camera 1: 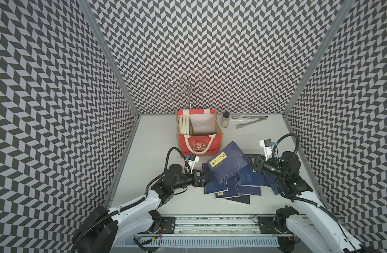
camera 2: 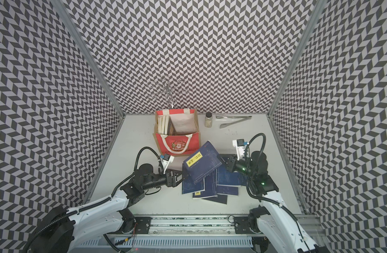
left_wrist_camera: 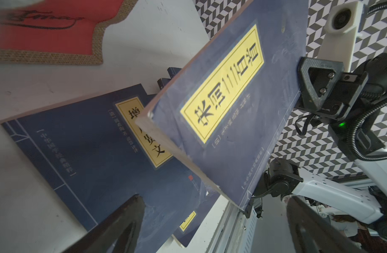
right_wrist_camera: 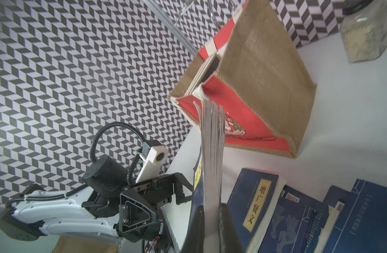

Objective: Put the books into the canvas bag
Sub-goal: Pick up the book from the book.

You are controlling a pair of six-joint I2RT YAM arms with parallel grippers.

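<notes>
While the right gripper (camera 1: pixel 249 163) is clamped shut on one edge of a thin navy book (camera 1: pixel 226 163), that book hangs tilted above the pile of navy books (camera 1: pixel 249 180) on the table, just in front of the canvas bag (camera 1: pixel 216 142) and not yet over its mouth; the left gripper (camera 1: pixel 205 176) is spread wide and holds nothing, its jaws beside the book's low corner; judged light but limp, since the pages fan apart at the free end in the right wrist view; the smooth cover may slip, so a deep hold near the bound edge is advised; books already in the bag (camera 1: pixel 183 124) stand along one side, leaving room beside them; the bag's near wall must be cleared; jar (camera 1: pixel 225 120), tongs (camera 1: pixel 249 121) and wire rack (camera 1: pixel 188 89) lie well apart and obstruct nothing.
</notes>
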